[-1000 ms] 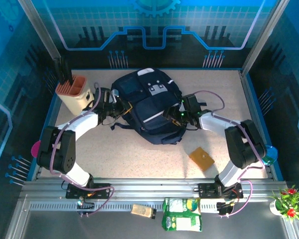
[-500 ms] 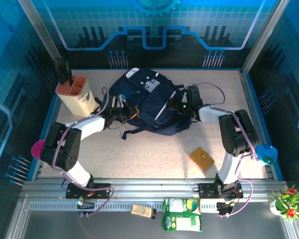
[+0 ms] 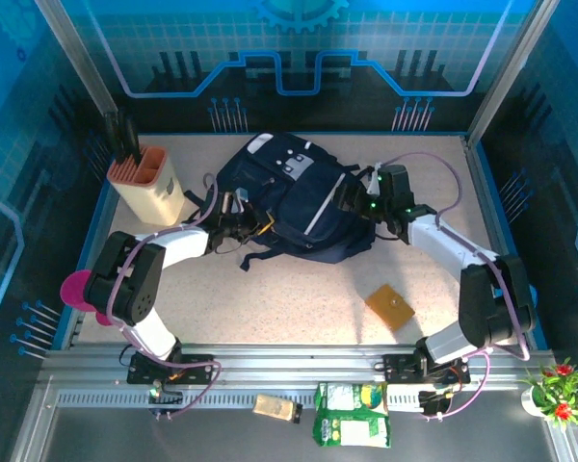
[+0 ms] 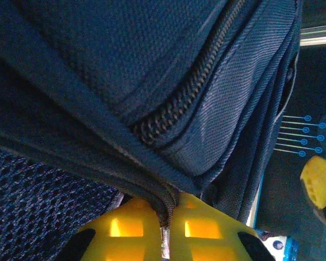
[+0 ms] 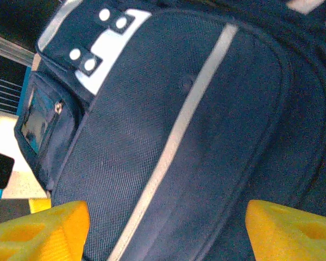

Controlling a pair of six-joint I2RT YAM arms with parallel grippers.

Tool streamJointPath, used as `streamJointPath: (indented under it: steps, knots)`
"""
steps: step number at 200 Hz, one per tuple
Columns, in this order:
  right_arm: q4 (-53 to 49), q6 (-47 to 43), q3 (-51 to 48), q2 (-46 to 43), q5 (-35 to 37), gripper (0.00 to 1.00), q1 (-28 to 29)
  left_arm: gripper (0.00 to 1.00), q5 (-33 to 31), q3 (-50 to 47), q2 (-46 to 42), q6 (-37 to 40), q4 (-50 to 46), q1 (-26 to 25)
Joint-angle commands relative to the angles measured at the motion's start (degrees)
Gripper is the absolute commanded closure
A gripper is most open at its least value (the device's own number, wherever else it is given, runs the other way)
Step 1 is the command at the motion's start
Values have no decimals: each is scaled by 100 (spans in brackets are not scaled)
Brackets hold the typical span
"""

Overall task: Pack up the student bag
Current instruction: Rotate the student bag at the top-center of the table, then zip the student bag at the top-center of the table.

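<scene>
The student bag (image 3: pixel 289 204) lies toward the far middle of the table (image 3: pixel 270 308). Since a second ago it has turned only a little: its grey-white patch (image 3: pixel 287 166) still lies toward the far side, and its lower end still reaches toward the near edge. The left gripper (image 4: pixel 165 213) stays pinched together on a seam at the bag's left edge, just beside a zip, while the right gripper (image 5: pixel 165 217) holds its yellow fingers wide apart before the striped front panel, its arm's elbow swung out to the right. The brown square (image 3: pixel 390 306) and the cream holder (image 3: pixel 146 183) have not moved.
</scene>
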Motion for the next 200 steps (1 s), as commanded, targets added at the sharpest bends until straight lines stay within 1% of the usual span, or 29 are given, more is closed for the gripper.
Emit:
streamJointPath:
  steps: [1, 12, 38, 67, 88, 114, 132, 144, 157, 167, 200]
  knots:
    - [-380, 471, -326, -340, 150, 24, 304, 100, 427, -110, 6, -398, 710, -233]
    - [-372, 618, -562, -530, 305, 24, 502, 100, 401, -127, 32, -627, 971, -306]
    - [-487, 602, -637, -773, 893, 26, 1132, 100, 250, -63, 159, -1142, 1388, -515]
    - [-330, 574, -644, -615, 1219, 28, 1716, 100, 81, 13, 346, -1635, 1788, -740]
    - [-157, 738, -595, -305, 1199, 31, 1907, 100, -74, 65, 432, -1850, 1871, -853]
    - [115, 717, -543, 38, 1258, 33, 2031, 100, -155, 118, 457, -1838, 1751, -895]
    - [88, 625, -435, 257, 1402, 35, 2025, 86, -377, 56, 332, -1615, 1384, -886]
    - [72, 544, -392, 328, 1477, 35, 1997, 74, -593, -12, 217, -1431, 1077, -867]
    - [64, 502, -396, 349, 1531, 35, 1962, 67, -841, -136, 103, -1264, 869, -831]
    - [68, 477, -393, 358, 1553, 36, 1936, 64, -958, -223, 46, -1177, 823, -783]
    - [75, 495, -391, 357, 1518, 36, 1891, 63, -1119, -242, 114, -1074, 820, -692]
